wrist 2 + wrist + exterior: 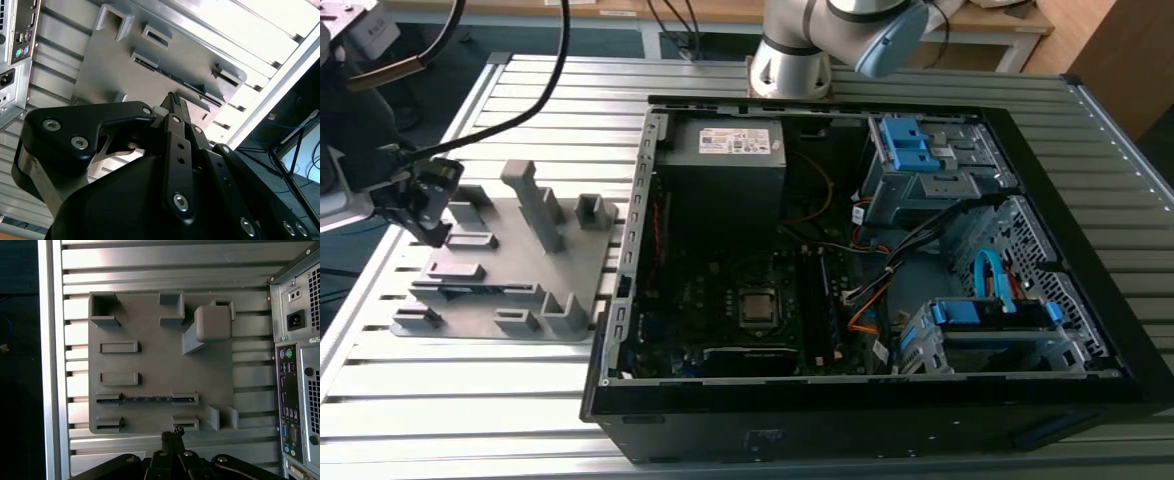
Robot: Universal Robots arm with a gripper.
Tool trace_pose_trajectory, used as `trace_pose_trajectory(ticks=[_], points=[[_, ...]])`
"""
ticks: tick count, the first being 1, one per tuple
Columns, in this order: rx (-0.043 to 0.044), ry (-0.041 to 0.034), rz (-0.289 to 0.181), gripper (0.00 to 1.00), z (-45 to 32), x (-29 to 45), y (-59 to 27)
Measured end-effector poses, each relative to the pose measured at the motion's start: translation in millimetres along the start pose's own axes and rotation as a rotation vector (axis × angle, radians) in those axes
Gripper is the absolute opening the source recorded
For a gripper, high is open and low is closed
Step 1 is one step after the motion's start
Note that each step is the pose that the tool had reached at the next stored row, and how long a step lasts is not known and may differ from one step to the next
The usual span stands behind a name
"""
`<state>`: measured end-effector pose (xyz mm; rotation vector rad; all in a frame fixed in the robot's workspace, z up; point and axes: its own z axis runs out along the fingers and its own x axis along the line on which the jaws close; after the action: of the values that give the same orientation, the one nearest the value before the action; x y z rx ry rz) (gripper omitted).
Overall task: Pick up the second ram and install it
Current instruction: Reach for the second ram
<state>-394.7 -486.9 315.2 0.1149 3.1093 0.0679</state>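
Above the matte grey plastic fixture [160, 360], the black gripper [173, 431] hangs with its slim fingers pinched together into one narrow, toothed tip, and nothing shows between them. The second ram [145, 400], a thin, dark, card-flat strip, stands on edge in the fixture. Its two ends sit in rectangular pockets, near the fingertips but apart from them. The blocky, ribbed fixture lies on a slatted aluminium table [454, 400], just beside the open black computer case [854, 410].
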Motion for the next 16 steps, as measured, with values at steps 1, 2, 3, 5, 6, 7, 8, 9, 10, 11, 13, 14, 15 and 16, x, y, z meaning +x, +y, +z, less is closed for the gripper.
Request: trace_pose_trajectory(ticks=[1,2,3,5,6,7,8,9,10,11,13,14,15,16], points=[[0.0000,0.0000,0.000,0.10,1.0,0.1,-0.3],[0.0001,0.0000,0.000,0.10,1.9,0.1,-0.6],[0.0000,0.0000,0.000,0.10,3.0,0.2,-0.8],[0.0000,0.0000,0.000,0.10,5.2,0.2,-1.5],[0.0001,0.0000,0.000,0.10,6.3,0.3,-1.8],[0.0001,0.0000,0.000,0.10,7.7,0.4,-2.2],[0.0001,0.0001,0.000,0.10,8.9,0.4,-2.5],[0.0001,0.0001,0.000,0.10,10.4,0.4,-2.8],[0.0001,0.0001,0.000,0.10,12.1,0.4,-3.2],[0.0000,0.0000,0.000,0.10,13.9,0.4,-3.6],[0.0000,0.0000,0.000,0.10,17.5,0.5,-4.4],[0.0001,0.0001,0.000,0.10,19.3,0.5,-5.1],[0.0002,0.0002,0.000,0.10,20.9,0.6,-6.1],[0.0002,0.0002,0.000,0.10,22.6,0.6,-7.2]])
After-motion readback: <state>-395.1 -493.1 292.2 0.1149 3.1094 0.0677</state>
